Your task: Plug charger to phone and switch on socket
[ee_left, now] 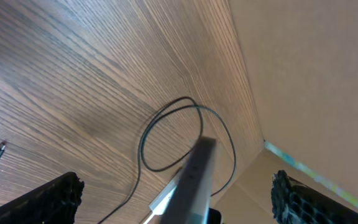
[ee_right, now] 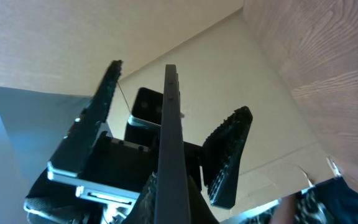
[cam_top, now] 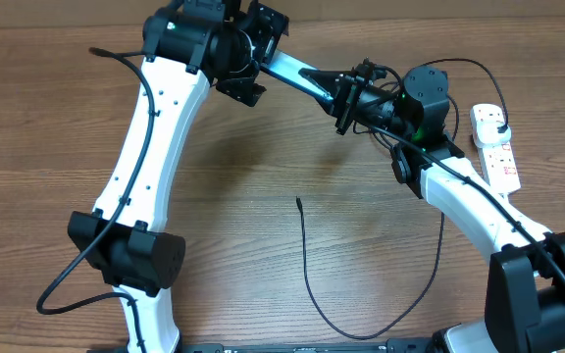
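The phone (cam_top: 297, 71) is held in the air, edge-on, between the two arms at the back of the table. My right gripper (cam_top: 349, 95) is shut on its right end; in the right wrist view (ee_right: 173, 208) the phone's dark edge (ee_right: 169, 124) rises from the jaws. My left gripper (cam_top: 260, 57) is open, its fingers (ee_left: 176, 180) wide apart on either side of the phone (ee_left: 197, 177) without touching it. The charger cable (cam_top: 307, 284) lies on the table, its connector tip (cam_top: 298, 200) (ee_left: 1, 147) free. The white socket (cam_top: 498, 159) lies at the right with a black plug (cam_top: 495, 120) in it.
A tan cardboard wall (ee_left: 316, 81) runs along the back of the table. A thin black cable loop (ee_left: 173, 134) shows over the wood near the wall. The charger cable curves along the front edge (cam_top: 361, 336) and passes under the right arm (cam_top: 469, 201).
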You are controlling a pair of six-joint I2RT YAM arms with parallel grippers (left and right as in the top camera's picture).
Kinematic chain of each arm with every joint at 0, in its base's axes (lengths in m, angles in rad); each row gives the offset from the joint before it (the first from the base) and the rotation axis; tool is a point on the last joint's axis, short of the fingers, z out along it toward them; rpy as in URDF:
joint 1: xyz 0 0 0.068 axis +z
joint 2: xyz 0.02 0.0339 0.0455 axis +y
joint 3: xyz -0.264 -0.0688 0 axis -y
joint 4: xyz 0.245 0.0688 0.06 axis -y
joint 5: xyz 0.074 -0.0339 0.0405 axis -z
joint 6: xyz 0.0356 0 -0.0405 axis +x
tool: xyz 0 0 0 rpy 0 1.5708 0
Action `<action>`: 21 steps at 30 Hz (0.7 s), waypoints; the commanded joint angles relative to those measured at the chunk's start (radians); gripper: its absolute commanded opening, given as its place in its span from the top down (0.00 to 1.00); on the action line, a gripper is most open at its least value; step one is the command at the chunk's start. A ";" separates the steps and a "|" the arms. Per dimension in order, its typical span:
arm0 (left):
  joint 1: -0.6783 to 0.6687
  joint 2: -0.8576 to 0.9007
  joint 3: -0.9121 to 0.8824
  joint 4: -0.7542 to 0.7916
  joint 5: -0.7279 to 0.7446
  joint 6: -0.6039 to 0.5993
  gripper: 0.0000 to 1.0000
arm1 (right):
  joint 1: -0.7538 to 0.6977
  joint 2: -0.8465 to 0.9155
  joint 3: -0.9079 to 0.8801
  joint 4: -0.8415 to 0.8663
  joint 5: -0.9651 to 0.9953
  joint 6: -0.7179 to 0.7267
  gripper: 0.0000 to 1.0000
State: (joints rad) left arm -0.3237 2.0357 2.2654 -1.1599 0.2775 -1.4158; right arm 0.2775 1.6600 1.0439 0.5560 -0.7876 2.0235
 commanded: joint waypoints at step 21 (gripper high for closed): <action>-0.036 -0.001 0.013 -0.006 0.003 -0.021 0.33 | 0.010 -0.008 0.016 0.042 -0.044 0.138 0.96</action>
State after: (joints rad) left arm -0.3412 2.0357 2.2654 -1.1629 0.2768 -1.4307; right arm 0.2775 1.6600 1.0439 0.5697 -0.8120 2.0232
